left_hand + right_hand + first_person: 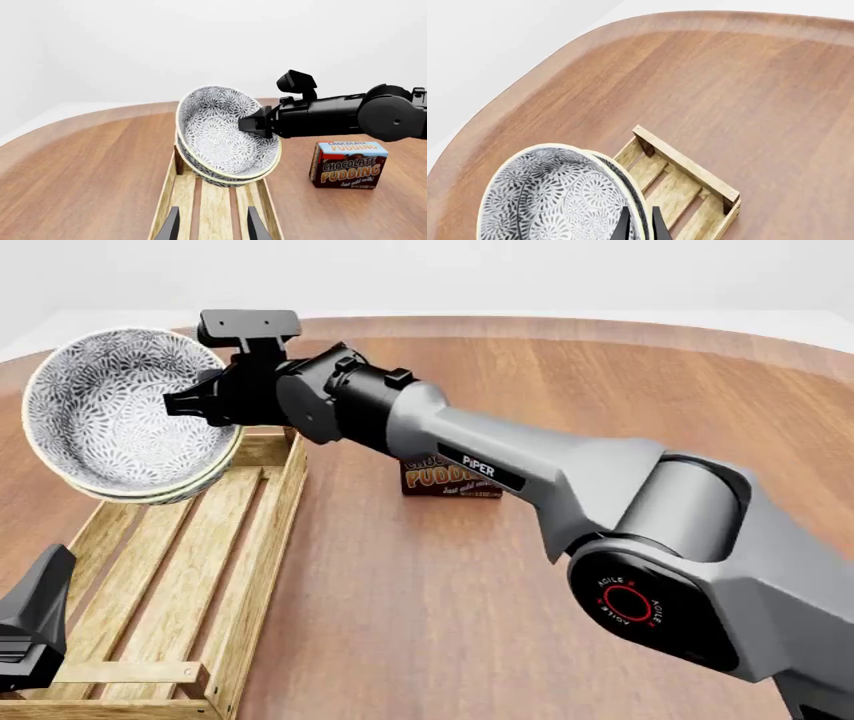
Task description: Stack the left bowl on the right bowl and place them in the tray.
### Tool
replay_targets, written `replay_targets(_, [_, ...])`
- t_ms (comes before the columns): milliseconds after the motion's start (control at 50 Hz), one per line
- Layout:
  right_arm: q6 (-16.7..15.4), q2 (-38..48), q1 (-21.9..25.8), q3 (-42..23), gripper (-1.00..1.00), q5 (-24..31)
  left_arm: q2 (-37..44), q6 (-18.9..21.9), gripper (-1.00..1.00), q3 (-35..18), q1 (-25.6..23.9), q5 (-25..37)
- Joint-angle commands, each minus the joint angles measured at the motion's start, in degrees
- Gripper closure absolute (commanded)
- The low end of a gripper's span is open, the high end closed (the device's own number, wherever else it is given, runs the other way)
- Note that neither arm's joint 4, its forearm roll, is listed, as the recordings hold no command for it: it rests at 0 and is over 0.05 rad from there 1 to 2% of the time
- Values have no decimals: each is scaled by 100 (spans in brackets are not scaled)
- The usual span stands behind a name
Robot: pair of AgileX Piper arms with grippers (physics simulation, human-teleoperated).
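Two grey-patterned bowls (120, 410) sit nested one inside the other, tilted steeply on edge. They hang over the far end of the light-wood tray (260, 540). My right gripper (187, 405) is shut on their stacked rims; in the right wrist view its fingers (622, 227) pinch both rims, with the bowls (554, 200) above the tray (684, 165). The outer bowl (227, 180) hangs close above the tray's far handle bar; whether it touches is unclear. My left gripper (213, 225) is open and holds nothing, low over the tray's near end (167, 195).
A chocolate pudding box (447, 478) stands upright on the brown wooden table just right of the tray's far end, behind my right arm (534, 480). That arm stretches diagonally across the table from the near right.
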Motion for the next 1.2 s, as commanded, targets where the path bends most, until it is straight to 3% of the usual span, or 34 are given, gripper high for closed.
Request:
replay_targets(20, [41, 83, 45, -56, 100, -77, 0, 0, -100, 0, 0, 0])
replay_targets(1200, [156, 444, 144, 412, 100, -531, 0, 0, -100, 0, 0, 0])
